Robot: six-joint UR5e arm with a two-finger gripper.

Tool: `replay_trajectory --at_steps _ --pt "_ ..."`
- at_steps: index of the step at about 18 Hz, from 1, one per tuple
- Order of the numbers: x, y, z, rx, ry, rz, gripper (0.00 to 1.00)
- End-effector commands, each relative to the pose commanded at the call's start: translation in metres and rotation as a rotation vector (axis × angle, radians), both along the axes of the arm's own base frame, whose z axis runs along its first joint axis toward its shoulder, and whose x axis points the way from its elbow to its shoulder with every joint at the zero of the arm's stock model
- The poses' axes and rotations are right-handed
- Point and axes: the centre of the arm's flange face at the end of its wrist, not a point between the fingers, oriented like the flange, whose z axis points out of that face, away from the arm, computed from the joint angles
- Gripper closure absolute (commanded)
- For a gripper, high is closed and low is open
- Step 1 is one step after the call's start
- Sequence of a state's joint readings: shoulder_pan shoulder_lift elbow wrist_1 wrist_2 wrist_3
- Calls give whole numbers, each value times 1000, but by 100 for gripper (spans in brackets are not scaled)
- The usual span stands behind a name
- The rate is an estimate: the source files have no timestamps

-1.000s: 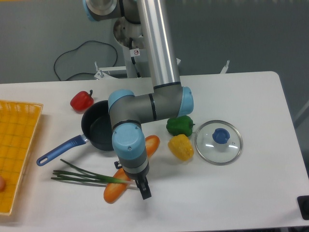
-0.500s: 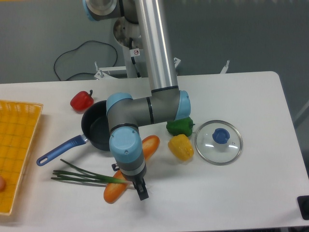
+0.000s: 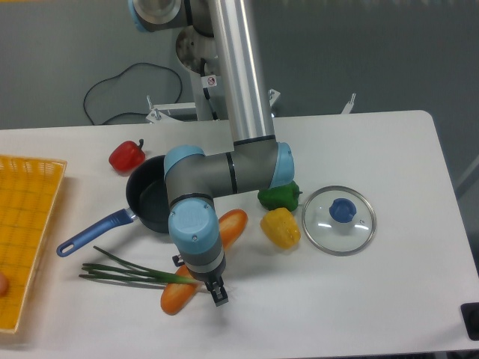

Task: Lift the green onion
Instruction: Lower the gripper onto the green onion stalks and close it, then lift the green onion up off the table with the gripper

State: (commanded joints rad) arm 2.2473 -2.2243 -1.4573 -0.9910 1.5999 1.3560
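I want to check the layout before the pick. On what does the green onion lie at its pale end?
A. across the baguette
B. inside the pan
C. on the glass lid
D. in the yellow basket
A: the green onion stretches from its leaves on the table to the right, where its end crosses the baguette, just beside the gripper; the pan, lid and basket are apart from it.
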Motion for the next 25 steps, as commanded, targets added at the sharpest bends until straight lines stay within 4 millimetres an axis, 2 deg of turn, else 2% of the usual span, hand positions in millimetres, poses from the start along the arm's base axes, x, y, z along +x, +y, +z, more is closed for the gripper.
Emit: replay_trajectory --at_steps 5,6,11,14,15,17,20,22,25 --pt "0 0 -1 -1 -1 12 30" --pt "0 0 -1 0 -1 29 34" --pt "0 0 2 5 1 46 45" --pt "-1 1 2 7 2 61 59" --pt "0 1 3 9 3 87 71" --pt "0 1 4 12 1 133 85" --pt "1 1 4 12 1 129 85" --pt "0 1 4 12 1 135 89" --pt "-3 2 12 25 9 135 91"
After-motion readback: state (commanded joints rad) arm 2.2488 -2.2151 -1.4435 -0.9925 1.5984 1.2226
